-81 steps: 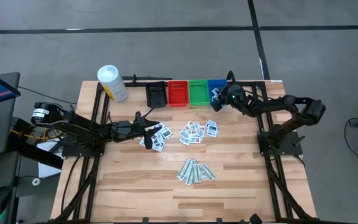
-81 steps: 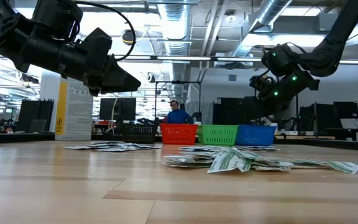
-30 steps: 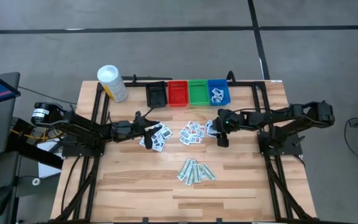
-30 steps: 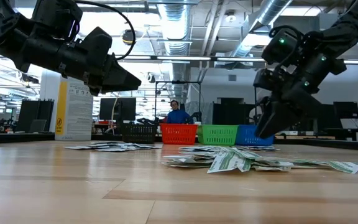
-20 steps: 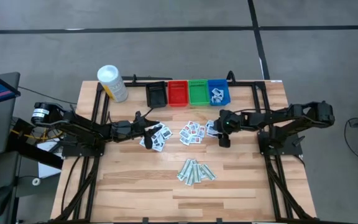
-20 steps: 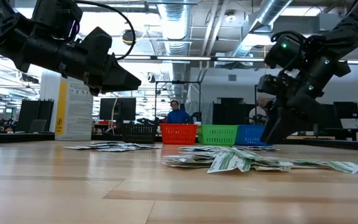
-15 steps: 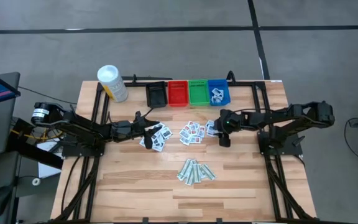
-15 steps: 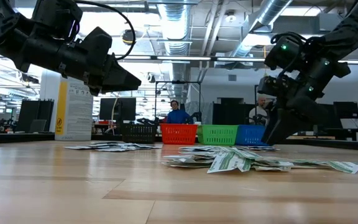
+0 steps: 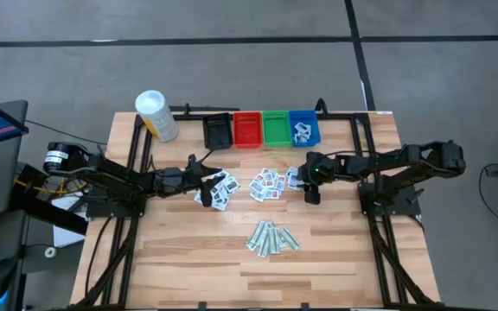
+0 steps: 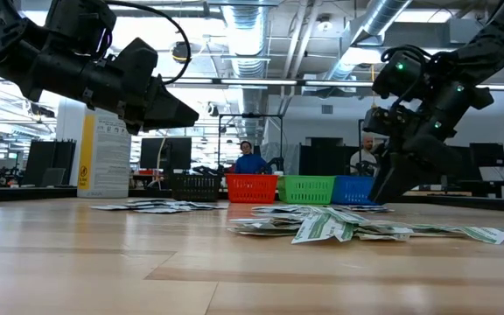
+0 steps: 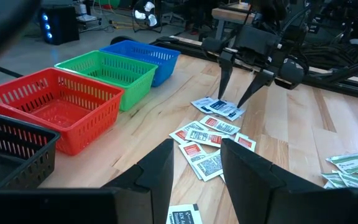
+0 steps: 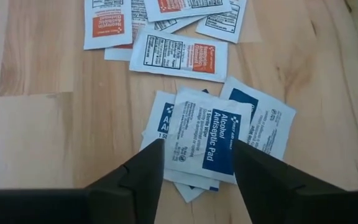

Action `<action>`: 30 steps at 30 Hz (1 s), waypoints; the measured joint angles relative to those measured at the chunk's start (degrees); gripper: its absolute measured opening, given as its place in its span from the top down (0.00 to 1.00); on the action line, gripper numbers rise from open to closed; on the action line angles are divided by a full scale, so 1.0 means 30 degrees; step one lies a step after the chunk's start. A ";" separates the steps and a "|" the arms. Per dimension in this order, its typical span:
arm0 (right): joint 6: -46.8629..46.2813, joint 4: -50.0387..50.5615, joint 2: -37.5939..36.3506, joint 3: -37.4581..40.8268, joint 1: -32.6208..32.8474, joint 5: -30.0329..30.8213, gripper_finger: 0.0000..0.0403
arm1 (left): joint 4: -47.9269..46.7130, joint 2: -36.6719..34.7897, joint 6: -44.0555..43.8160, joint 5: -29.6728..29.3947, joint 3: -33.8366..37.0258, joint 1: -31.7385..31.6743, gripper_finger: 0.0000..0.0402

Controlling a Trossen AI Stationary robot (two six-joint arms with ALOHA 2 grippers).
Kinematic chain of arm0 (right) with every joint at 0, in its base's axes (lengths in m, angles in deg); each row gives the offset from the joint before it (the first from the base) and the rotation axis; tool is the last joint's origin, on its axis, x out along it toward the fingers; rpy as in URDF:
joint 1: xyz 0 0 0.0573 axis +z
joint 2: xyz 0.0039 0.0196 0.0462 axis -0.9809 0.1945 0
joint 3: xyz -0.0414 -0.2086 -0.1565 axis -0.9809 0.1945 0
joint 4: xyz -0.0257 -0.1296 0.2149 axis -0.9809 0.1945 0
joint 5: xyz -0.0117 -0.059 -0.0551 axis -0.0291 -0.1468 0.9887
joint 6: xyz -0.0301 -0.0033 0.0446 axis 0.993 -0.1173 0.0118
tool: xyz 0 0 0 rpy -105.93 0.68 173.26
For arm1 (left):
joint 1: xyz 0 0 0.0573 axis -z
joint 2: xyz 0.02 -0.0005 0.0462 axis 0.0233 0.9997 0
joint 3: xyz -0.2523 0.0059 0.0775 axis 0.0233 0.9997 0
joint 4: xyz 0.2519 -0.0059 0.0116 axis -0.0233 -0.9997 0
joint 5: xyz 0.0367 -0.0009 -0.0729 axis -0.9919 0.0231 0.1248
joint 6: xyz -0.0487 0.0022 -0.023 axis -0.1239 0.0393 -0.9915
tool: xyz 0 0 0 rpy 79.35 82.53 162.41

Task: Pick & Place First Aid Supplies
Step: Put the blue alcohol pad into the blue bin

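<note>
Two dark fingers of the right gripper [image 12: 192,163] are spread apart, pointed down and straddling a small stack of blue-print antiseptic packets [image 12: 209,135] on the wooden table [image 9: 335,250]; nothing is gripped between them. The right arm is stretched across from the table's right side, its wrist bent downward over the packets. Just beside the stack, red-print packets [image 12: 179,55] are scattered.

Four bins are lined up at the far edge: a black bin [image 9: 218,132], a red bin [image 9: 247,130] and a green bin [image 9: 276,129] with nothing seen inside, and a blue bin [image 9: 303,128] in which a few white packets are seen. A white canister [image 9: 156,115] is stood at the far left corner.

Nearer the front, pale-green strips [image 9: 272,238] are heaped. The left gripper [image 9: 207,179] is held level above more white packets [image 9: 217,192], fingers parted and empty, its arm extended from the left.
</note>
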 joint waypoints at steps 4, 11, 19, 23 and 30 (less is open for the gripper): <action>0.0000 0.0007 0.0000 0.0000 0.0000 -0.0007 0.53 | 0.0000 0.0000 0.0000 0.0001 0.0000 -0.0003 0.67; -0.0306 -0.0104 0.0000 0.0068 0.0000 -0.0010 0.51 | 0.0000 0.0000 0.0000 0.0001 0.0000 -0.0003 0.67; -0.0346 -0.0951 0.0000 0.0816 -0.0007 -0.0007 0.52 | 0.0000 0.0000 0.0000 -0.0001 0.0000 -0.0001 0.67; -0.0342 -0.1027 0.0000 0.0838 -0.0066 -0.0007 0.53 | 0.0000 0.0000 0.0000 0.0000 0.0000 -0.0003 0.67; -0.0341 -0.1020 0.0000 0.0838 -0.0066 -0.0007 0.58 | 0.0007 0.0000 0.0000 -0.0002 0.0000 -0.0003 0.67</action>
